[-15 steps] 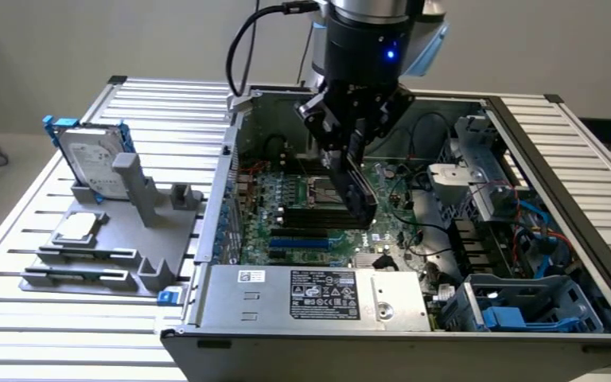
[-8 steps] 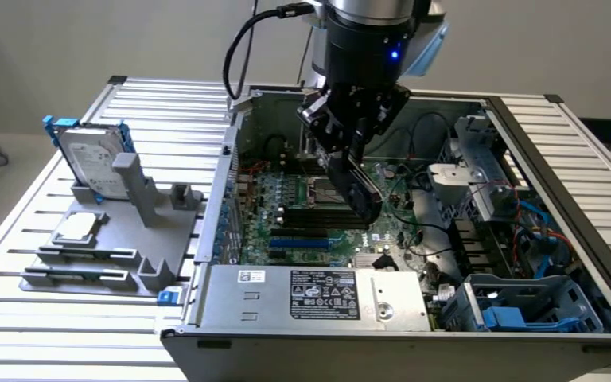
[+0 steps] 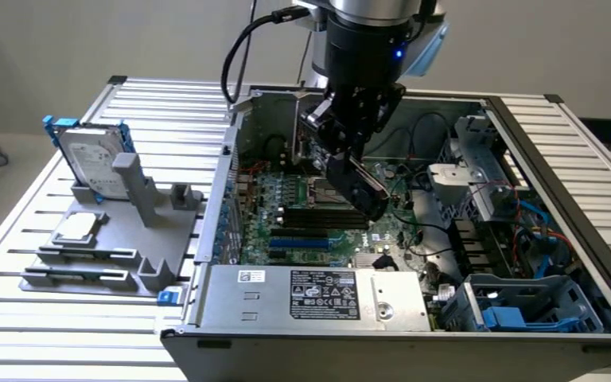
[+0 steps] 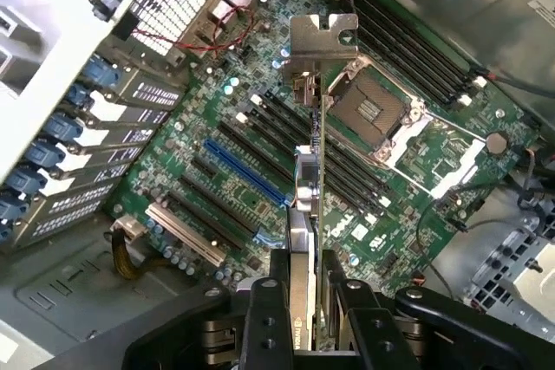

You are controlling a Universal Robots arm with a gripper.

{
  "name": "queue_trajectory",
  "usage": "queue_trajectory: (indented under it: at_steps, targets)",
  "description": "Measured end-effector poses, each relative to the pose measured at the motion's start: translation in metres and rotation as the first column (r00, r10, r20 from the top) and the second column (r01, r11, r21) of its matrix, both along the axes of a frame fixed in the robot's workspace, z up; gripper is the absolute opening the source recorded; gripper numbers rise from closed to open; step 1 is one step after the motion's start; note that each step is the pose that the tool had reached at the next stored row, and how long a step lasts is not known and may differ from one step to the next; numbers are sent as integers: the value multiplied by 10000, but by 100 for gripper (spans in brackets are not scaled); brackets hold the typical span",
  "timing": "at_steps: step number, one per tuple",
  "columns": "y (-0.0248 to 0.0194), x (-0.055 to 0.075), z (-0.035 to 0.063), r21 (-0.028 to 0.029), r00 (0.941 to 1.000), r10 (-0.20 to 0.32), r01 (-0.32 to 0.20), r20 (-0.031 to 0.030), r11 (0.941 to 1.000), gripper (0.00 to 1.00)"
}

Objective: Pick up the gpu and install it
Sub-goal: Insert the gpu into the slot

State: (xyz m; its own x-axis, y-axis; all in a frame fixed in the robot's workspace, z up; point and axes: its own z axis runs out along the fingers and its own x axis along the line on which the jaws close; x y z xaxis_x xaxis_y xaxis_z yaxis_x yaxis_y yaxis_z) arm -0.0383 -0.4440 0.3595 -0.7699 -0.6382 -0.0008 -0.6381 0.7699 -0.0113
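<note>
While the arm hangs over the open computer case (image 3: 544,139), its fingers (image 4: 264,322) are clenched on the gpu (image 3: 355,181), grasping it by one end. The card is held on edge and tilted above the motherboard (image 4: 217,127), its metal bracket (image 4: 323,41) at the far end beside the empty processor socket (image 4: 373,110). Toward the tabletop's (image 3: 157,103) edge at the exterior view's left stands a hard drive (image 3: 88,159).

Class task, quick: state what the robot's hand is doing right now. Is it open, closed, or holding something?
Hand: closed on the gpu, held edge-on above the motherboard.
</note>
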Motion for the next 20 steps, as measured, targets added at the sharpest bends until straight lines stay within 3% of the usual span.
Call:
queue_trajectory:
  at_steps: [5,10,15,20]
  targets:
    - [0,0,-3,0,9959,904,-904,0,9959,26]
    - [0,0,-5,0,9835,1811,-1811,0,9835,26]
    - [0,0,-14,18,9630,2696,-2696,6,9630,26]
    - [0,0,-28,101,9343,3566,-3566,34,9342,26]
